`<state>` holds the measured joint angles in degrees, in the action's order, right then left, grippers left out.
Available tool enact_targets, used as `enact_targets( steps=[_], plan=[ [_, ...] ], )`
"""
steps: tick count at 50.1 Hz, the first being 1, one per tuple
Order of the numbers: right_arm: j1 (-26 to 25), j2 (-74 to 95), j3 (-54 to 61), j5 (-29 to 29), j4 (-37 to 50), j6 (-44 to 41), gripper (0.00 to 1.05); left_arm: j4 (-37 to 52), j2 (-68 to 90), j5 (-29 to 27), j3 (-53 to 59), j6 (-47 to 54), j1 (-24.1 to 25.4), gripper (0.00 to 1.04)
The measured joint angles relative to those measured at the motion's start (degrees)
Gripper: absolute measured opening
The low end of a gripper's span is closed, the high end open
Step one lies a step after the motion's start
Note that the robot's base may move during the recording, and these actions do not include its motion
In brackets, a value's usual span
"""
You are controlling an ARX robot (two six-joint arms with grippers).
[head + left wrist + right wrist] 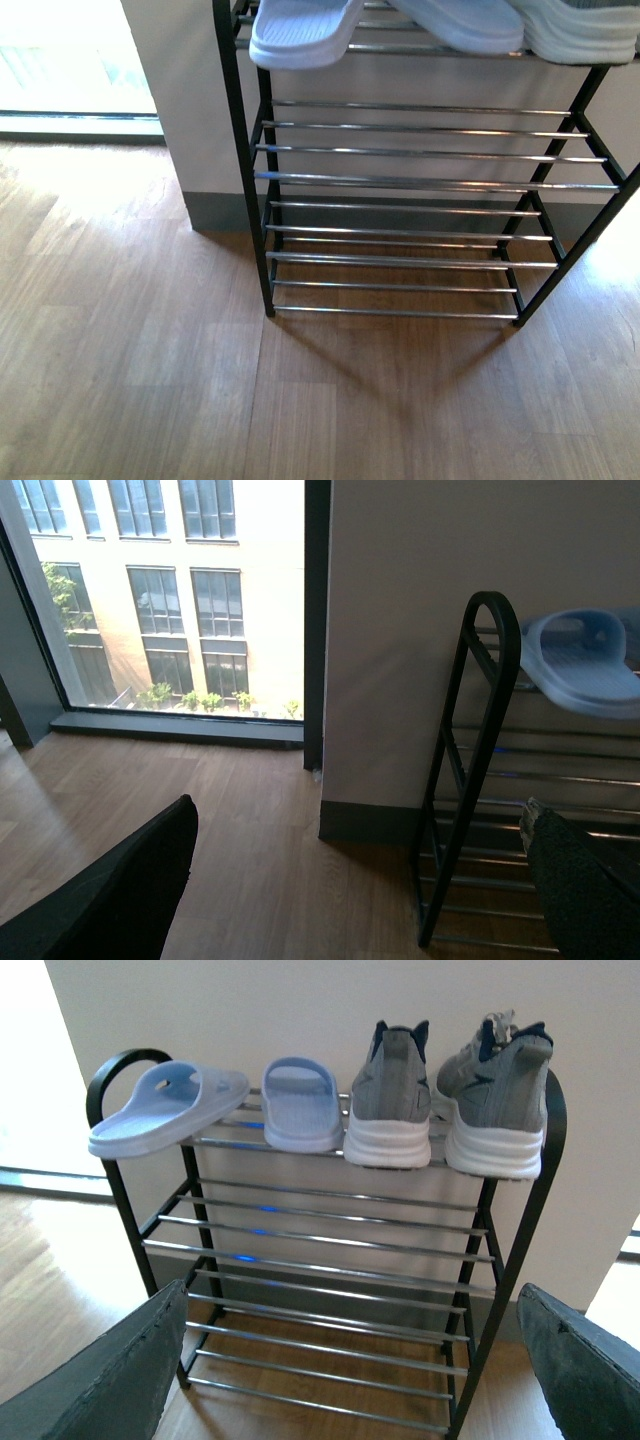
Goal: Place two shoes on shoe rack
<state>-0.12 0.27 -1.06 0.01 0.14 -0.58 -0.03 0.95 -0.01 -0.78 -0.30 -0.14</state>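
Observation:
Two grey knit sneakers with white soles stand side by side on the top tier of the shoe rack [330, 1270], heels facing me: the left one [390, 1100] and the right one [497, 1095]. In the front view only the white sole of one sneaker [580, 30] shows at the top right above the rack [400, 180]. My right gripper [350, 1360] is open and empty, facing the rack's lower tiers. My left gripper [360, 880] is open and empty, beside the rack's black side frame [470, 770]. No arm shows in the front view.
Two light blue slides [165, 1110] [300, 1105] lie on the top tier left of the sneakers; one overhangs the front edge. The middle and bottom tiers hold nothing. A wall stands behind the rack, a floor-level window [170, 590] to its left. Wooden floor [150, 380] lies in front.

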Motion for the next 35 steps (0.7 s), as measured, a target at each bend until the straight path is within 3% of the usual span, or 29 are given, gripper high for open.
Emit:
enact_targets(
  steps=[35],
  plan=[
    [0.0,0.0,0.0,0.0,-0.1,0.0,0.95,0.0,0.0,0.0,0.0,0.0,0.0,0.95]
  ],
)
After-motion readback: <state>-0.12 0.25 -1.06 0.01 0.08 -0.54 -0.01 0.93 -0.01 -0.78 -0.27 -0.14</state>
